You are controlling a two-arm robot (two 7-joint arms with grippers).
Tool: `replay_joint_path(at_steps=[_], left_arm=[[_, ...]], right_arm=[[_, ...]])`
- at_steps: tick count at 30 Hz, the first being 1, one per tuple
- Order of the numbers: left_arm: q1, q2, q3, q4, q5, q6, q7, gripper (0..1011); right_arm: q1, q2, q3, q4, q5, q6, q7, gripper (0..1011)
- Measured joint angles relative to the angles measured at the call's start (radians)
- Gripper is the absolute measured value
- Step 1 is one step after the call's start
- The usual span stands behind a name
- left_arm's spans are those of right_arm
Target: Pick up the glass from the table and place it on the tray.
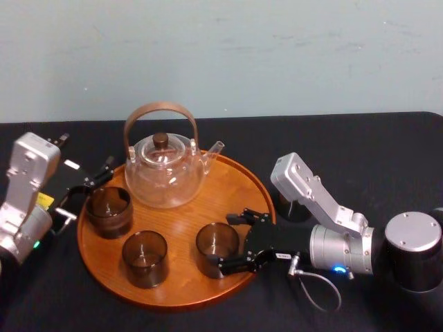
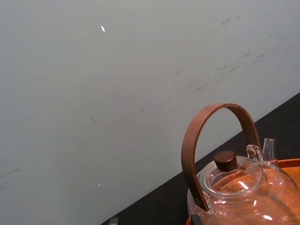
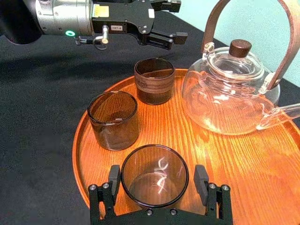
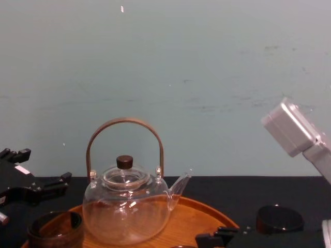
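A dark smoky glass [image 3: 154, 176] stands upright on the round wooden tray [image 3: 243, 159], near its front right rim. My right gripper [image 3: 157, 180] is open around it, one finger [image 3: 114, 180] on each side and a thin gap at the other finger. From the head view the same glass [image 1: 217, 245] sits between the right gripper's [image 1: 223, 243] fingers. Two more dark glasses [image 1: 109, 209] [image 1: 145, 257] stand on the tray's [image 1: 235, 181] left half. My left gripper [image 1: 93, 188] hovers open just behind the far left glass, holding nothing.
A clear glass teapot [image 1: 166, 173] with a brown hoop handle and a spout pointing right stands at the back of the tray. A black cloth covers the table. A small dark round object [image 1: 294, 207] lies on the cloth right of the tray, under my right arm.
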Motion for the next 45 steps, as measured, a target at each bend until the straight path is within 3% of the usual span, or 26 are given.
replay_joint_path(at_steps=[20,26,35,45], left_arm=[[0.000,0.000,0.000,0.000,0.000,0.000,0.000,1001],[0.000,0.000,0.000,0.000,0.000,0.000,0.000,1001],[0.000,0.000,0.000,0.000,0.000,0.000,0.000,1001],[0.000,0.000,0.000,0.000,0.000,0.000,0.000,1001]], right_arm=[[0.000,0.001,0.000,0.000,0.003,0.001,0.003,1002],[-0.009,0.031,0.013,-0.019,0.022,-0.008,0.034,1002],[-0.047,0.105,0.047,-0.077,0.062,-0.028,0.057,1002],[-0.109,0.181,0.103,-0.120,0.125,-0.091,0.073,1002]])
